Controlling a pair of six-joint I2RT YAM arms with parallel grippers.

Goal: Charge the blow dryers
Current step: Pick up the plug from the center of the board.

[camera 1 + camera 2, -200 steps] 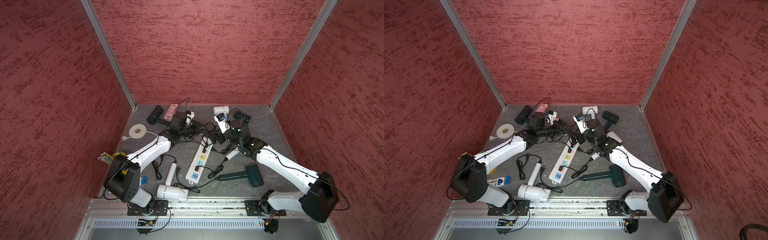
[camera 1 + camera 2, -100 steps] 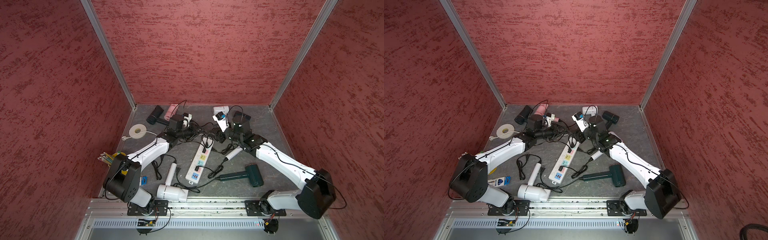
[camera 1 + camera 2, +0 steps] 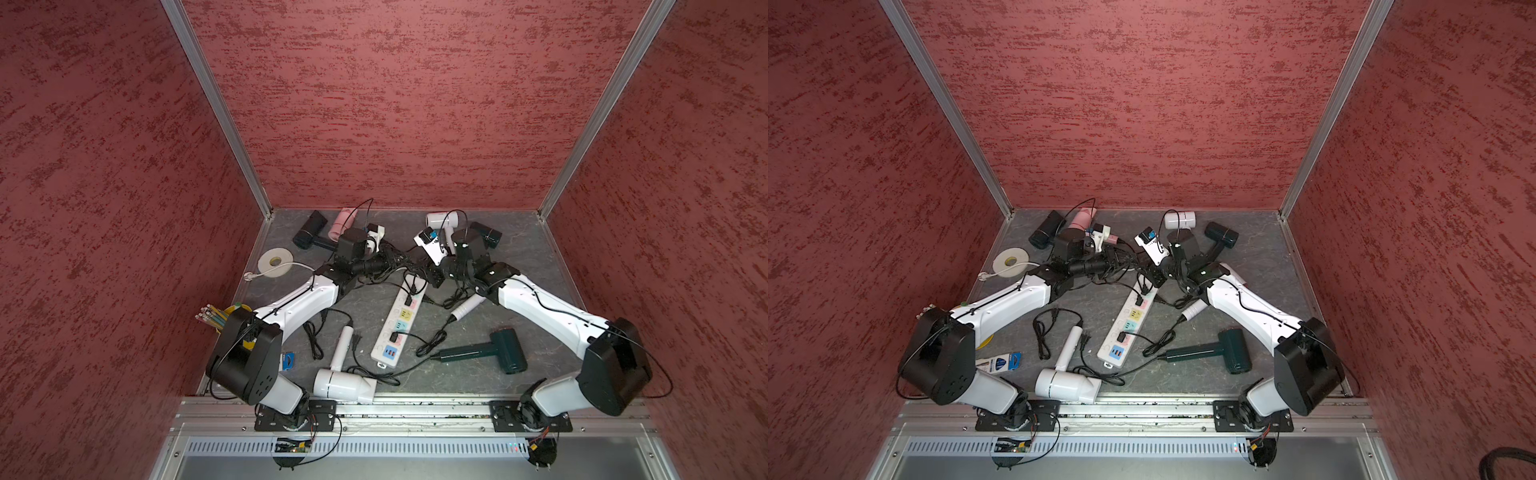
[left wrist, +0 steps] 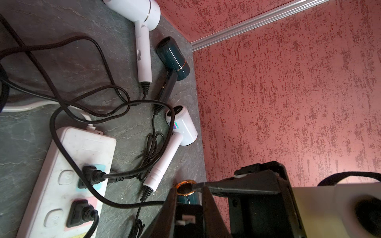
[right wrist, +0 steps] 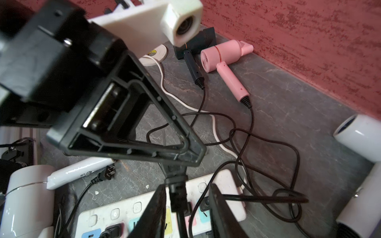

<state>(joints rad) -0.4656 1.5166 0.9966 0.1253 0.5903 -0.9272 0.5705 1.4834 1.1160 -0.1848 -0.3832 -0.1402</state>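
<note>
Right wrist view, pink blow dryer (image 5: 223,55), lying flat, black cord (image 5: 252,123) trailing

Black cords (image 5: 268,198) tangle around the power strip's (image 3: 390,352) far end. There the left gripper (image 5: 179,158), clamped on a plug (image 5: 177,193), and the right gripper (image 5: 187,185), jaws apart beside that plug, crowd together. A green dryer (image 3: 509,351) and a white dryer (image 3: 336,384) block the near edge. Bare floor (image 3: 534,247) lies open toward the right-rear corner.

The power strip (image 3: 405,316) lies at the middle of the tabletop (image 3: 532,257), 2 blow dryers (image 3: 336,384) at its front edge, a tape roll (image 3: 274,262) by its left edge.
</note>
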